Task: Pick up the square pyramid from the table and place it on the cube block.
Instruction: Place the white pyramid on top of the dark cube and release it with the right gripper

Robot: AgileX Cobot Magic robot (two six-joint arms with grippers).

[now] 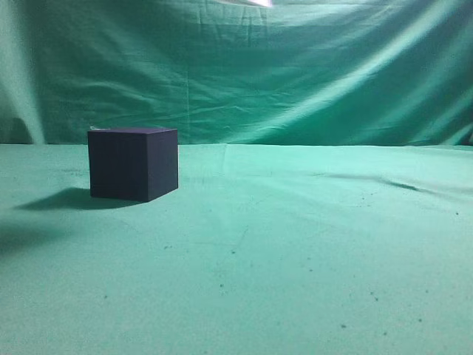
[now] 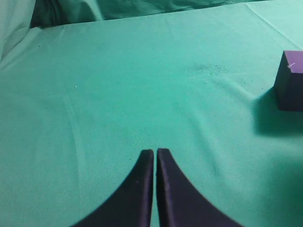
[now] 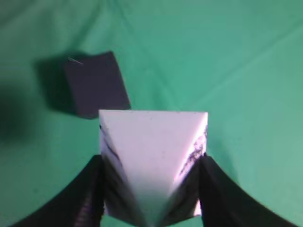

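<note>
Square pyramid is hanging clamped between the right gripper jaws above the table, near the cube block, ready for placing, while the left gripper is waiting closed and empty.

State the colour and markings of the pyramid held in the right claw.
Pale white-lavender four-sided pyramid with dark grey smudgy streaks; clearest in the right wrist view.

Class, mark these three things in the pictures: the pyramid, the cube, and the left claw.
pyramid point(image 3: 152, 151): right wrist view, on its pale upturned face, held between the right claw's fingers.
cube point(image 1: 133, 171): exterior view, on its dark front face.
left claw point(image 2: 155, 152): left wrist view, between its closed fingertips.
</note>
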